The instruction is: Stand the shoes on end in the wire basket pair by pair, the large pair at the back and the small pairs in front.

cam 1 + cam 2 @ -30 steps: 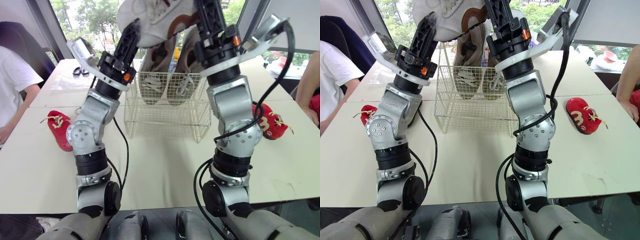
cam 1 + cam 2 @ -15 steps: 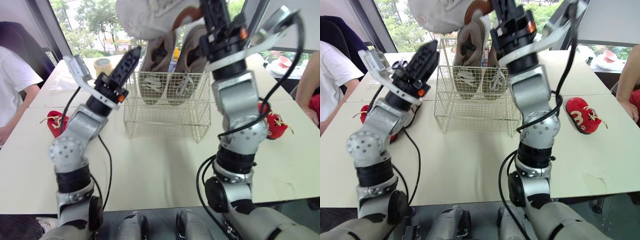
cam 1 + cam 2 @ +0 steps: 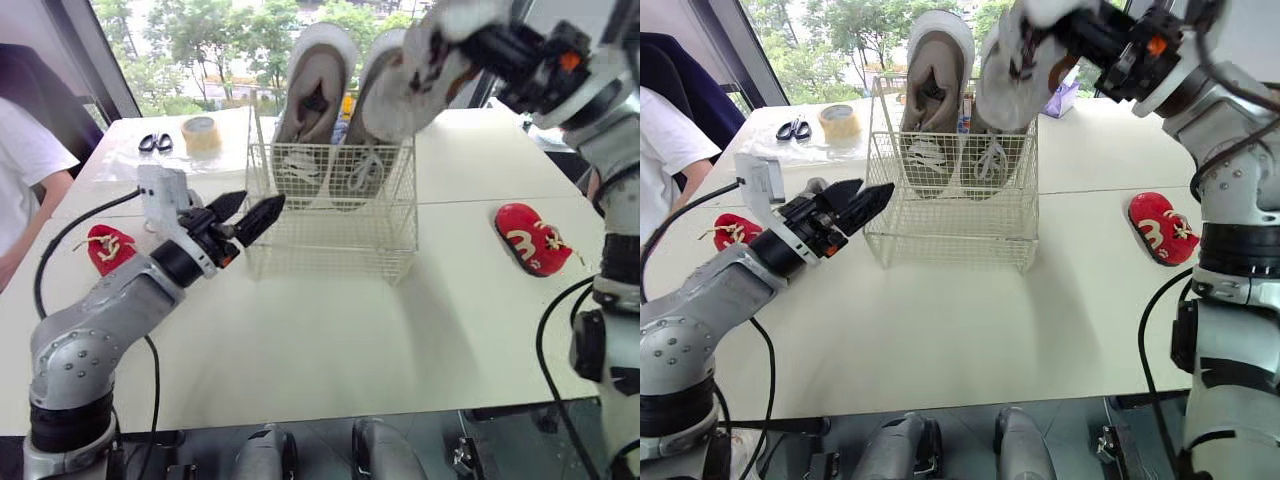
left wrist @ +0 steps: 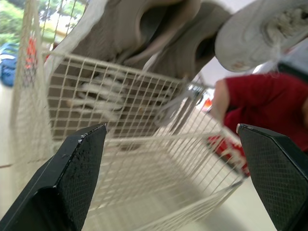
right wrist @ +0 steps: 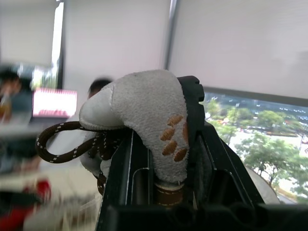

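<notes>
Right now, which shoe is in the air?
The white shoe in the right gripper; the grey pair stands in the basket, both red shoes lie on the table.

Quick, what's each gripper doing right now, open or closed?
Left gripper: open, empty.
Right gripper: shut on the white shoe.

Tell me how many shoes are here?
6: two large beige sneakers upright in the white wire basket, a white shoe above it in the right gripper, a small red shoe on the table left, another right, and a small grey-white shoe mostly hidden behind the left gripper.
</notes>
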{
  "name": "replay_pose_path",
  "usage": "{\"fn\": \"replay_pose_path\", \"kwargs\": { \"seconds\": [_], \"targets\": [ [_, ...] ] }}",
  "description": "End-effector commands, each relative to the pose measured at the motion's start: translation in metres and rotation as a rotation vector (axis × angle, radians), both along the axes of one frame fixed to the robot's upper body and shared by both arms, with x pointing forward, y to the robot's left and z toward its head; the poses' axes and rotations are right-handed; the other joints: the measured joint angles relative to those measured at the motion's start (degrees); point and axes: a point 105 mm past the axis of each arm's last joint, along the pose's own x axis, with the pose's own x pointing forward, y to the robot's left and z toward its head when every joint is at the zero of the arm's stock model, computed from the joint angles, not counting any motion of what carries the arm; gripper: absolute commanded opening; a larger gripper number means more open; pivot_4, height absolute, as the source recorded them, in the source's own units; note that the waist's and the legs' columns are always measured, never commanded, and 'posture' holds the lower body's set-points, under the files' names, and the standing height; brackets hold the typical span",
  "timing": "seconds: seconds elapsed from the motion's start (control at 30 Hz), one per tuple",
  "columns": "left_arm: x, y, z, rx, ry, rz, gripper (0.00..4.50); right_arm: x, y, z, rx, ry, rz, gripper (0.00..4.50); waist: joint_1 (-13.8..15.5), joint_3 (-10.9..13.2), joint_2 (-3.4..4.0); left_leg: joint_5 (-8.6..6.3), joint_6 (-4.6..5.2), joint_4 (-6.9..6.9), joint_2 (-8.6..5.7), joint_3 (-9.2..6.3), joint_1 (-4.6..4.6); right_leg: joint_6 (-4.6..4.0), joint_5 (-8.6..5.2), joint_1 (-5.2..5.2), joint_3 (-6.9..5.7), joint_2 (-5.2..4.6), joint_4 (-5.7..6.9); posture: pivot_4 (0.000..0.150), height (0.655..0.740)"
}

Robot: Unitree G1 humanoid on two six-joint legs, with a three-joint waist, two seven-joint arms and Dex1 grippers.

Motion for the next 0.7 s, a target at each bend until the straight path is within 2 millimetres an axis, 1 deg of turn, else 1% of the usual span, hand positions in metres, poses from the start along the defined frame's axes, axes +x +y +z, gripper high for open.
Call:
{"fn": "replay_pose_path", "kwargs": {
  "seconds": [0.03,0.1,0.17,0.23,0.3,0.47,0.53,0.57,0.67,0.7],
  "targets": [
    [-0.001,0.009,-0.003,0.073,0.013,0.073,4.44,0.002,-0.003,-0.002,-0.125,-0.040,0.018,0.62,0.2,0.0,0.00,0.03,-0.05,-0.01,0.02,-0.01,0.00,0.00,0.00,0.00,-0.01,0.02,0.01,0.150,0.7400],
    [0.001,0.011,-0.006,0.106,0.033,0.084,4.44,0.008,-0.003,-0.009,-0.161,-0.030,0.030,0.62,0.3,0.0,-0.02,0.05,-0.09,0.00,0.02,-0.02,-0.03,-0.01,0.00,0.00,-0.02,0.02,-0.01,0.150,0.7400],
    [0.002,0.014,-0.002,0.129,0.012,0.113,4.44,0.018,-0.002,-0.022,-0.217,-0.013,0.031,0.62,0.4,0.0,-0.02,0.06,-0.10,0.03,-0.01,-0.03,-0.06,-0.11,-0.05,-0.01,-0.02,-0.02,-0.02,0.150,0.7400],
    [0.002,0.014,0.002,0.090,0.001,0.096,4.44,0.026,-0.001,-0.038,-0.270,0.011,0.038,0.62,0.4,0.0,-0.02,0.06,-0.10,0.04,-0.03,-0.02,-0.07,-0.11,-0.05,0.01,-0.02,-0.04,-0.04,0.150,0.7400],
    [0.001,0.015,0.004,0.062,-0.001,0.081,4.44,0.032,0.000,-0.047,-0.294,0.018,0.039,0.62,0.3,0.0,-0.02,0.19,-0.32,0.04,-0.03,0.00,-0.08,-0.03,-0.01,0.01,-0.02,-0.05,-0.05,0.150,0.7400],
    [-0.003,0.013,0.007,-0.030,0.003,0.007,4.44,0.054,0.000,-0.073,-0.270,0.141,0.061,0.62,0.3,0.0,-0.02,0.26,-0.45,0.04,-0.03,0.00,-0.08,0.01,0.02,0.01,-0.03,-0.04,-0.04,0.150,0.7400],
    [-0.004,0.015,0.011,-0.069,-0.010,-0.012,4.50,0.059,-0.001,-0.083,-0.282,0.188,0.062,1.60,0.3,0.0,-0.02,0.27,-0.47,0.04,-0.03,0.00,-0.08,0.01,0.02,0.01,-0.03,-0.05,-0.03,0.150,0.7400],
    [-0.004,0.016,0.012,-0.081,-0.014,-0.016,4.50,0.061,-0.001,-0.086,-0.287,0.199,0.064,1.89,0.3,0.0,-0.02,0.28,-0.47,0.04,-0.04,0.00,-0.08,0.01,0.02,0.01,-0.03,-0.05,-0.03,0.150,0.7400],
    [-0.003,0.020,0.011,-0.109,0.004,-0.017,4.50,0.063,-0.003,-0.084,-0.272,0.214,0.066,3.35,0.2,0.0,-0.01,0.28,-0.48,0.04,-0.04,0.01,-0.09,0.02,0.03,0.01,-0.03,-0.05,-0.03,0.150,0.7400],
    [-0.003,0.021,0.011,-0.113,0.007,-0.018,4.50,0.063,-0.004,-0.082,-0.266,0.212,0.066,4.01,0.2,0.0,-0.01,0.28,-0.48,0.04,-0.04,0.01,-0.09,0.02,0.02,0.00,-0.03,-0.05,-0.03,0.150,0.7400]
  ]
}}
